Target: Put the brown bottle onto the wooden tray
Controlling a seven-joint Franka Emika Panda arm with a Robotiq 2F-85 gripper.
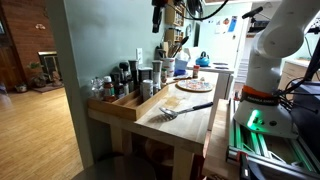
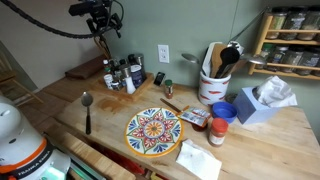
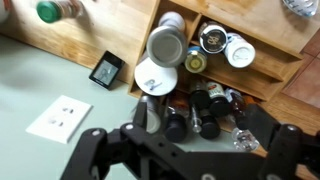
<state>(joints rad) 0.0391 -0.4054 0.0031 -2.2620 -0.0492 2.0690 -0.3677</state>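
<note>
Through the wrist view, the hand (image 3: 187, 142) hangs high over the back of the bench (image 3: 40, 45), its two fingers (image 3: 92, 150) spread wide and nothing between them: open and empty.

Off to its left are a wall socket (image 3: 60, 120) and a small black square thing (image 3: 106, 70). Ahead of the hand stand pale canisters (image 3: 165, 45). Straight beneath it is a knot of dark shakers (image 3: 200, 100). The wooden tray (image 3: 270, 72) runs ahead and to the right.

The brown bottle (image 2: 169, 86) shows in an exterior view as a short reddish shape at the near edge of that cluster, well below the hand. In the wrist view I cannot pick it out with certainty, nor tell whether it touches its neighbours.

It looks small, rigid and light, probably smooth-sided and so a little slippery. Being lower than the shakers, it is best taken across the body just under the cap, from the open side, with a modest squeeze.
</note>
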